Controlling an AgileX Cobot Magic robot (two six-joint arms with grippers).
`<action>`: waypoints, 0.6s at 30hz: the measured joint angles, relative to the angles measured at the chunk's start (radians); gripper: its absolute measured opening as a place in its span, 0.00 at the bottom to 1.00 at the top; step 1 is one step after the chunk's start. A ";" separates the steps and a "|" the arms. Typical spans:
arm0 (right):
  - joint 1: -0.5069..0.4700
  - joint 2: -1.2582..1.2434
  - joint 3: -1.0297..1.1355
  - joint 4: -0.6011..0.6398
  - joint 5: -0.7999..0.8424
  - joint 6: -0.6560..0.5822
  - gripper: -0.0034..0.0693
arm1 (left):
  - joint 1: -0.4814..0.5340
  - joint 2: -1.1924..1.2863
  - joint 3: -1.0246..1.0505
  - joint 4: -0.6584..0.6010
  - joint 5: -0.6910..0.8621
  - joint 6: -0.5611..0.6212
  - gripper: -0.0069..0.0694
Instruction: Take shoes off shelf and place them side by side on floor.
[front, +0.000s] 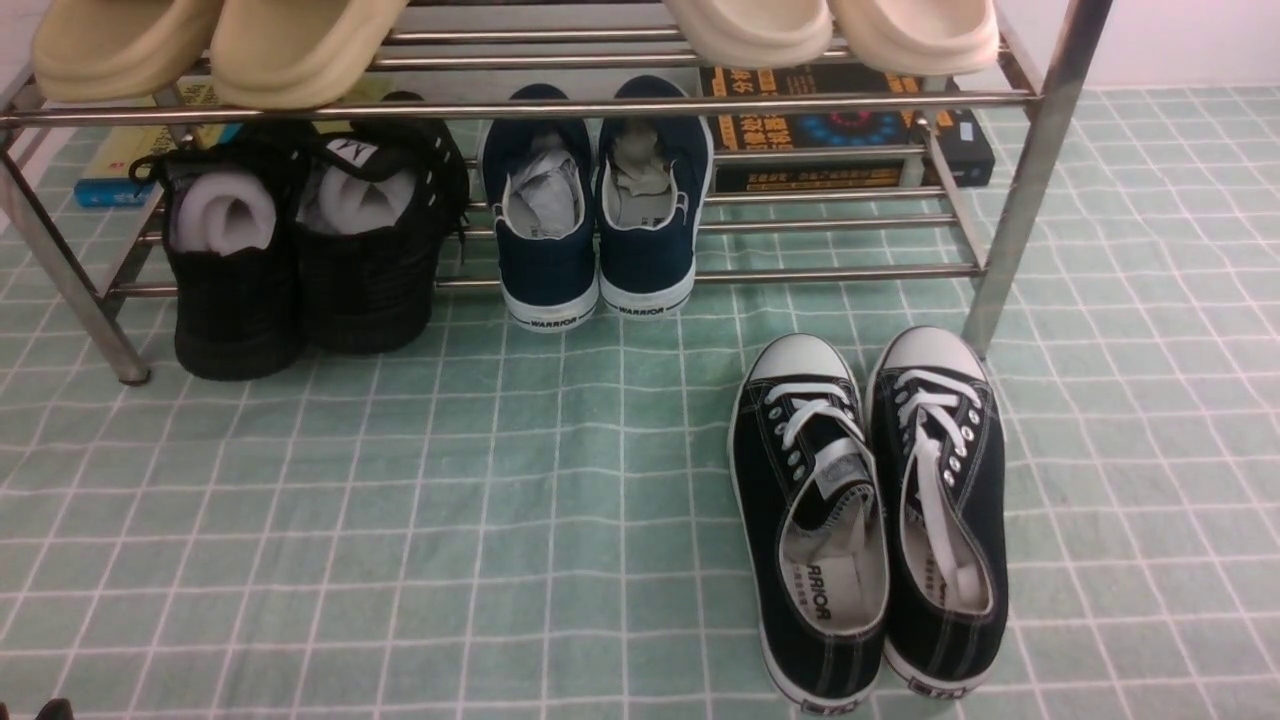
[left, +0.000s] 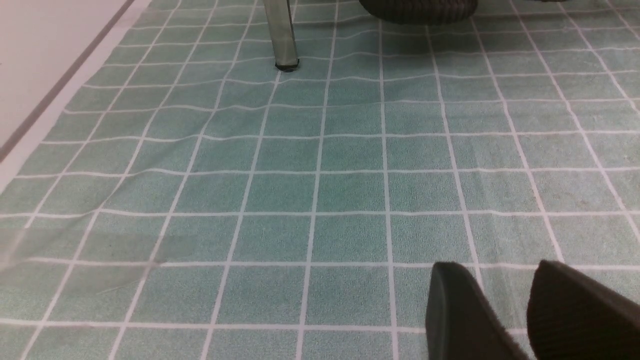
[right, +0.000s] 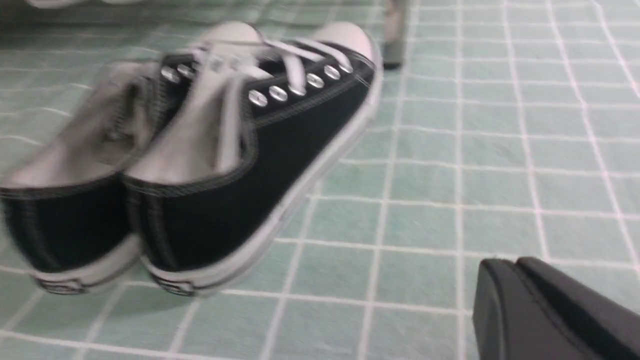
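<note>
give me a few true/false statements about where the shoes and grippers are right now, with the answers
1. The black canvas sneakers lie side by side on the green floor. True.
2. Their white toe caps point away from the shelf. False: the toes point toward it.
3. The navy slip-on pair sits on the lower tier. True.
4. The right gripper is clamped on a sneaker. False: it holds nothing, and its fingers are together, clear of the shoes.
5. The left gripper holds a shoe. False: nothing is between its fingers, only bare floor beyond them.
</note>
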 joint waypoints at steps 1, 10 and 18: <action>-0.040 0.000 0.004 -0.001 -0.012 -0.008 0.10 | 0.000 0.000 0.000 0.000 0.000 0.000 0.41; -0.245 -0.018 0.004 0.000 -0.014 -0.016 0.11 | 0.000 0.000 0.000 -0.001 0.000 0.000 0.41; -0.263 -0.018 0.004 0.000 -0.006 -0.018 0.13 | 0.000 0.000 0.000 0.000 0.000 0.000 0.41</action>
